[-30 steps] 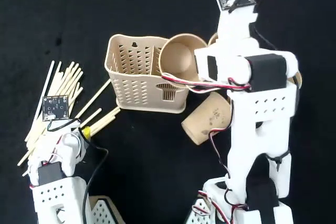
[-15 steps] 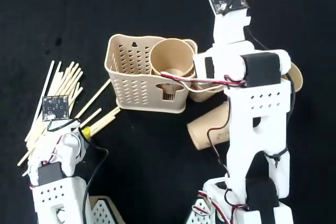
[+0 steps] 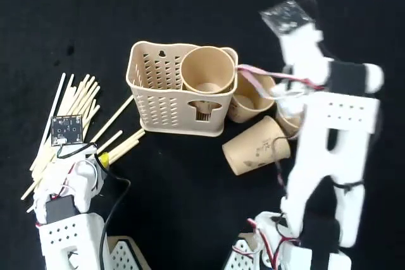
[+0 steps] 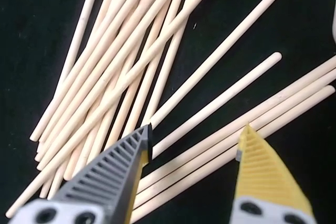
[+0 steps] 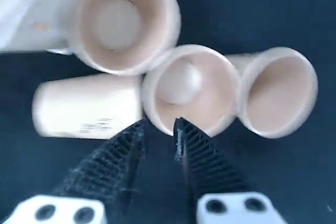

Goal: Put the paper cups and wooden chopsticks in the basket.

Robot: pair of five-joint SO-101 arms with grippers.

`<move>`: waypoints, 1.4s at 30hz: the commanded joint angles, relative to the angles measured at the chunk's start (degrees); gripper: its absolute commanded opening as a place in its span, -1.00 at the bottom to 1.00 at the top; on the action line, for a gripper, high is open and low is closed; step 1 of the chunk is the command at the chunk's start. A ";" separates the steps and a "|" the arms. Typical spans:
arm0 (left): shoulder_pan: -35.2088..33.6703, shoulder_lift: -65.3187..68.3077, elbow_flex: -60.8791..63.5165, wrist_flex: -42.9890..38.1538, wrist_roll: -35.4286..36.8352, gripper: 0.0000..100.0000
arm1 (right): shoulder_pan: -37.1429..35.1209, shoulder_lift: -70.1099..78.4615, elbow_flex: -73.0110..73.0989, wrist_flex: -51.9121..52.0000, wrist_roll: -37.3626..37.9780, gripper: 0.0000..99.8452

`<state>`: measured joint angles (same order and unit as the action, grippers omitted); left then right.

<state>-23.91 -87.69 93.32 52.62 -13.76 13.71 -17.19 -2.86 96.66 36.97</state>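
I logged, nearest first:
- Left gripper [image 4: 197, 129]: jaws wide apart, above the loose wooden chopsticks [image 4: 121, 61].
- Right gripper [image 5: 160, 123]: jaws narrowly apart, gripping nothing, over the middle paper cup [image 5: 184, 87].
- Tipped paper cup [image 3: 256, 145]: on its side.
- Basket [image 3: 158, 102]: holding the upright paper cup [image 3: 207, 71].

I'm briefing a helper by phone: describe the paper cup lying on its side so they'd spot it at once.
Find the cream slotted basket mid-table. Loose cups cluster off its right end; take the lying cup, the one nearest the robot's side of the table. It alone lies flat on its side, showing its wall, while its neighbours show open mouths.
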 commanded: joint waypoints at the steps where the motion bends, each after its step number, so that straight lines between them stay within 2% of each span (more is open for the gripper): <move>1: 0.48 -0.44 -0.22 -0.62 -0.79 -0.47 | 9.58 -1.01 2.86 -6.42 6.95 -0.71; 5: 0.66 -0.44 0.04 -0.62 -0.79 -0.47 | 12.84 -1.01 12.62 -15.91 11.60 -0.52; 14: 0.66 -0.44 0.04 -0.62 -0.79 -0.47 | 13.27 -1.01 33.63 -44.66 11.96 -0.53; 18: 0.66 -0.44 0.04 -0.62 -0.79 -0.47 | 12.92 -1.01 38.29 -49.58 13.54 -0.60; 23: 0.66 -0.44 0.04 -0.62 -0.79 -0.47 | 11.87 -1.45 38.90 -49.58 14.15 -0.99; 27: 0.66 -0.44 0.04 -0.62 -0.79 -0.47 | 13.19 -1.54 37.67 -49.05 13.98 -0.97; 31: 0.66 -0.44 0.04 -0.62 -0.79 -0.47 | 16.09 -1.54 30.90 -42.99 10.37 -0.98; 42: 0.66 -0.44 0.04 -0.70 -0.79 -0.47 | 16.88 -1.54 -2.77 -10.29 0.09 -0.98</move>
<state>-23.91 -87.69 93.67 52.62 -14.20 30.42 -17.10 6.37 78.20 40.13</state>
